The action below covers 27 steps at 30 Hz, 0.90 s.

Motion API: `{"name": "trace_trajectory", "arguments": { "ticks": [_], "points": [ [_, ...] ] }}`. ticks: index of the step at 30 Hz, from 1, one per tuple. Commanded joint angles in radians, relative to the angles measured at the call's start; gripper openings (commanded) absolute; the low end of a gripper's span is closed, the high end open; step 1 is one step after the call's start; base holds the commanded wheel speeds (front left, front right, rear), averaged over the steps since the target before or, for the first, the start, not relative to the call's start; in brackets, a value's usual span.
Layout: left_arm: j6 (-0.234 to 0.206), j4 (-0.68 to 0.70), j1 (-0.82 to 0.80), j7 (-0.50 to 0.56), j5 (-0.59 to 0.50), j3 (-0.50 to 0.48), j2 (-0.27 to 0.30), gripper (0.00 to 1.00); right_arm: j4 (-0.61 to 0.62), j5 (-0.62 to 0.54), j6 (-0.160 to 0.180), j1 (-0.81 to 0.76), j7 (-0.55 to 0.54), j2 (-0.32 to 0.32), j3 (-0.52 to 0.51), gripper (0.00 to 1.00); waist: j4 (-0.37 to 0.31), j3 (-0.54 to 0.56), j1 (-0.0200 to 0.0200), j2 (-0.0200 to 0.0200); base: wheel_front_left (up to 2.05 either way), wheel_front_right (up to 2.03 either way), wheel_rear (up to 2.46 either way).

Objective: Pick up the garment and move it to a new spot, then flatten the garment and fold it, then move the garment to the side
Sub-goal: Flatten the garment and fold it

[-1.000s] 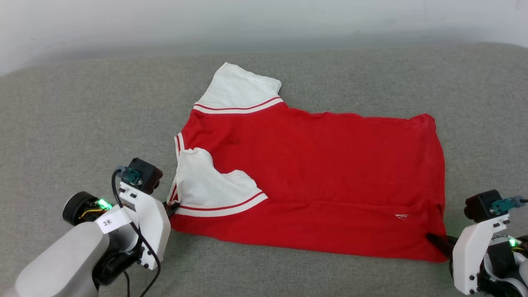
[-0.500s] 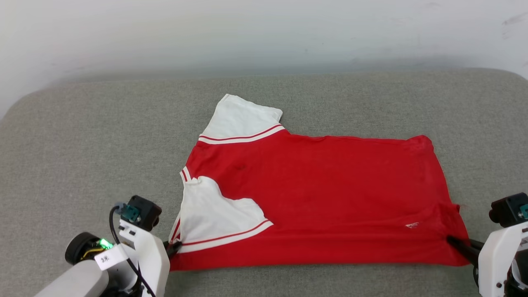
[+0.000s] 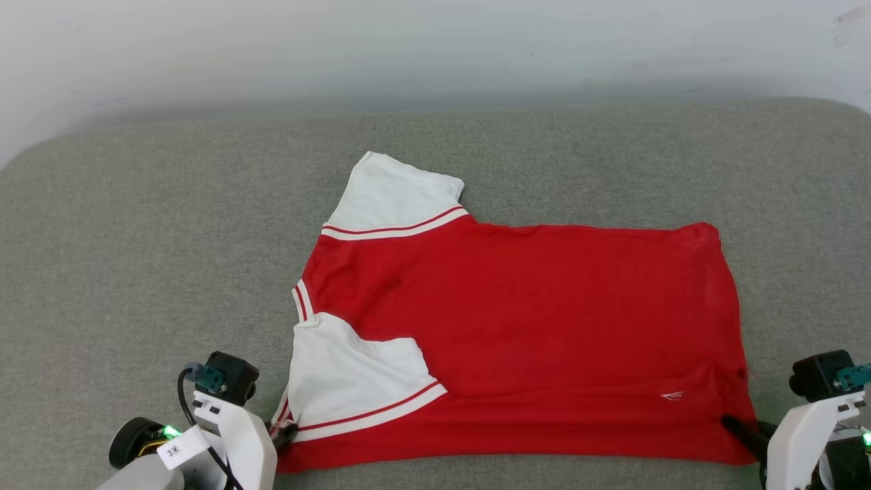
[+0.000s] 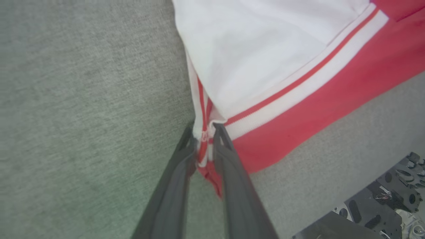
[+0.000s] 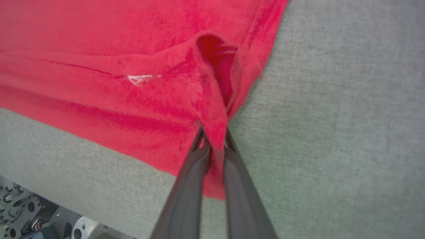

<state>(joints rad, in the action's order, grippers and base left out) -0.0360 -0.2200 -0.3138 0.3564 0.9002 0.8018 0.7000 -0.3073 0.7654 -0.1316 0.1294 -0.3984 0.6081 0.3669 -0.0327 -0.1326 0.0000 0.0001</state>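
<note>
The garment (image 3: 517, 327), a red T-shirt with white sleeves and striped trim, lies spread on the grey cushion (image 3: 136, 258), its neck end to the left and its hem to the right. One white sleeve is folded over onto the red body. My left gripper (image 3: 286, 430) is shut on the garment's near left corner. In the left wrist view the left gripper (image 4: 203, 132) pinches the striped trim of the garment (image 4: 265, 66). My right gripper (image 3: 731, 425) is shut on the near hem corner. In the right wrist view the right gripper (image 5: 214, 132) holds a raised red fold of the garment (image 5: 116, 49) beside the small white logo (image 5: 139, 79).
A pale wall (image 3: 435, 54) runs behind the cushion's far edge. Bare grey fabric lies to the left, right and behind the shirt. Dark parts of my base (image 4: 382, 212) show past the cushion's near edge.
The head camera has tilted, so the whole picture has shifted. Both grippers keep hold of their corners and now sit nearer the cushion's front edge, with the shirt's near edge drawn straighter.
</note>
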Motion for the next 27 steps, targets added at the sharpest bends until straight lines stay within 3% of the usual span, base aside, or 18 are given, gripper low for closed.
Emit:
{"name": "trace_trajectory", "arguments": {
  "ticks": [1, 8, 15, 23, 27],
  "points": [
    [-0.009, -0.018, -0.005, -0.018, -0.012, -0.004, -0.001, 1.00, -0.009, -0.007, 0.002, 0.012, 0.033, -0.011, -0.007, 1.00, 0.000, 0.012, 0.0000, -0.0001, 0.00, 0.00, 0.00],
    [-0.019, 0.011, -0.041, -0.112, -0.033, -0.052, 0.014, 1.00, 0.046, -0.063, 0.001, -0.013, 0.186, -0.022, -0.073, 1.00, -0.017, 0.063, 0.0000, -0.0001, 0.00, 0.00, 0.00],
    [-0.045, 0.052, -0.164, -0.178, -0.079, -0.120, 0.031, 1.00, 0.191, -0.232, 0.001, -0.035, 0.337, -0.118, -0.237, 1.00, -0.054, 0.063, 0.0000, -0.0001, 0.00, 0.00, 0.00],
    [-0.033, 0.063, -0.350, -0.152, -0.127, -0.149, 0.030, 1.00, 0.383, -0.362, 0.001, -0.072, 0.350, -0.254, -0.343, 1.00, -0.101, 0.004, 0.0000, -0.0001, 0.00, 0.00, 0.00],
    [0.004, 0.019, -0.473, -0.104, -0.123, -0.153, 0.009, 1.00, 0.486, -0.401, 0.001, -0.088, 0.332, -0.311, -0.358, 1.00, -0.127, -0.060, 0.0000, -0.0001, 0.00, 0.00, 0.00]
  ]
}}
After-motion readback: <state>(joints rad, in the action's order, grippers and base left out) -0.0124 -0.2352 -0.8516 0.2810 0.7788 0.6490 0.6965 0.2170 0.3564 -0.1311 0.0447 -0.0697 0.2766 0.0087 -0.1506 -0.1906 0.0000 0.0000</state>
